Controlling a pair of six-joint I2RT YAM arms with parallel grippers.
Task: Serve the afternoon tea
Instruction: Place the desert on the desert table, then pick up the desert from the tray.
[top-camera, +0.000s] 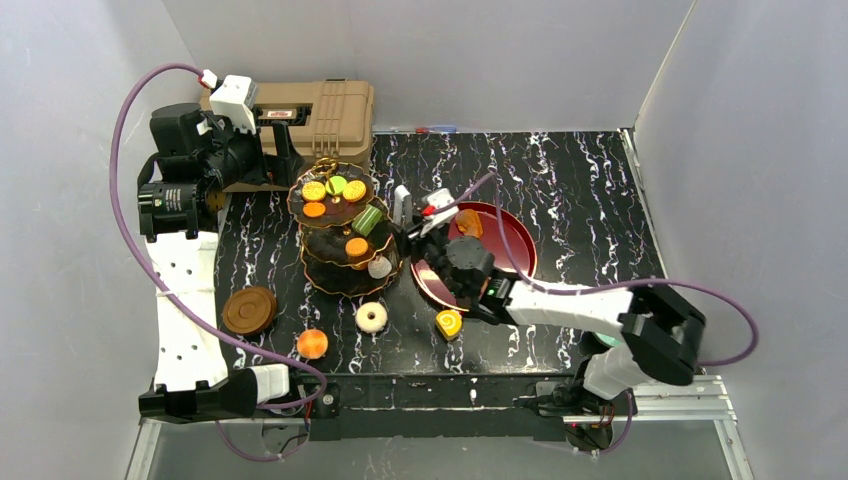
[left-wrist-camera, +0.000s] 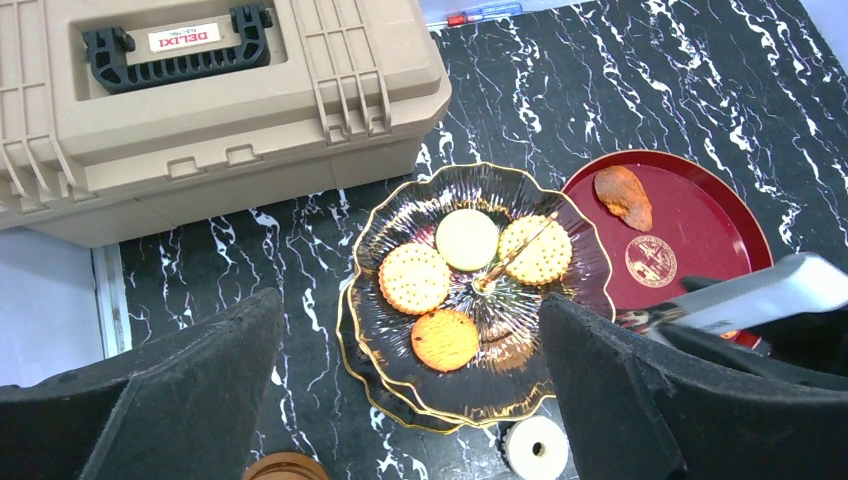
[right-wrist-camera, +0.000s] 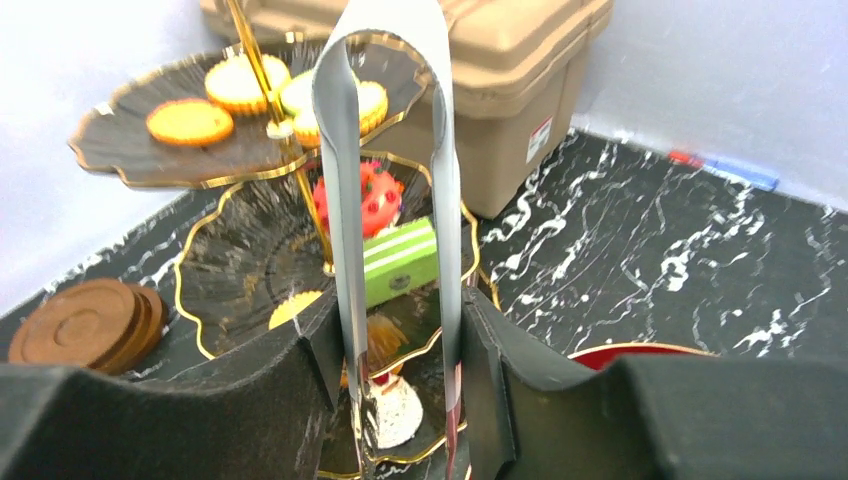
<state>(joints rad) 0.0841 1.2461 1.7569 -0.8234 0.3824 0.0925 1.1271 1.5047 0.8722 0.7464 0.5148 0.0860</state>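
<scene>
Now right fingers (right-wrist-camera: 250, 410) pinch tongs (right-wrist-camera: 345, 200) over the stand (right-wrist-camera: 240, 250), probably to place sweets (right-wrist-camera: 400, 255); left fingers (left-wrist-camera: 180, 400) hang spread, idle.

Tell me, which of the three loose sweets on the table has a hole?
The white donut, in the middle; the orange sweet on its left and the yellow sweet on its right show no hole.

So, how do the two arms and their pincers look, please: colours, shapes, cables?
Both arms have white links and black joints: the left arm shows small holes in its white link, the right arm a small green light. A purple cable loops along each. The pincer fingers are thick, black, wedge-shaped and rough.
</scene>
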